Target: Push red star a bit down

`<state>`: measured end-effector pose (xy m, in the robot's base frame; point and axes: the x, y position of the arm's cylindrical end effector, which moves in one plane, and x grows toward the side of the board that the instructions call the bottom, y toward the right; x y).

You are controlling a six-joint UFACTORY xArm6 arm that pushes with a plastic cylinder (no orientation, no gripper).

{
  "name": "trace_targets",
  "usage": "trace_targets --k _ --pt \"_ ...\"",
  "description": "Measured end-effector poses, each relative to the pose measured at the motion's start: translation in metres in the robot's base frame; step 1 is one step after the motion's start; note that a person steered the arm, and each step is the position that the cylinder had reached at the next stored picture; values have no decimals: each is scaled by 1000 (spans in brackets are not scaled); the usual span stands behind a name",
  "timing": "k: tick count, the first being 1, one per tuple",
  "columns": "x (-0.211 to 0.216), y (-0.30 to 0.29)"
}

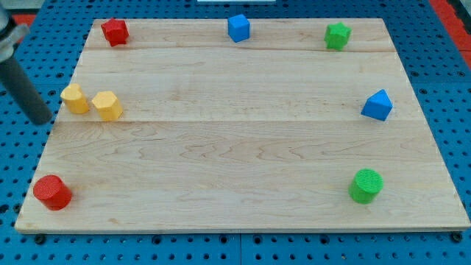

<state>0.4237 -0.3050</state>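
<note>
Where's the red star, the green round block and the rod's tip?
red star [115,32]: camera view, its top face.
green round block [366,184]: camera view, its top.
my tip [43,118]: camera view, rod's lower end.

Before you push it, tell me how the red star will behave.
The red star looks squat and flat-based, so it will probably slide, not roll. Its lobed outline may make it twist if struck off-centre. My tip is well below it, beside the yellow blocks.

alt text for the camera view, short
My tip rests at the wooden board's left edge, beside two yellow blocks, well below the red star at the top left corner. Other red, blue and green blocks line the board's edges.
</note>
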Motion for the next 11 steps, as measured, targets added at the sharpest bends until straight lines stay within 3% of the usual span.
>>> trace_targets --k 1,3,4,5,7,8,9,11 --pt "-36 0" --pt "-12 75" --pt "-63 42" --pt "-102 39" --pt "-223 35" --pt "-232 56" --pt "-206 102" --pt "-134 24"
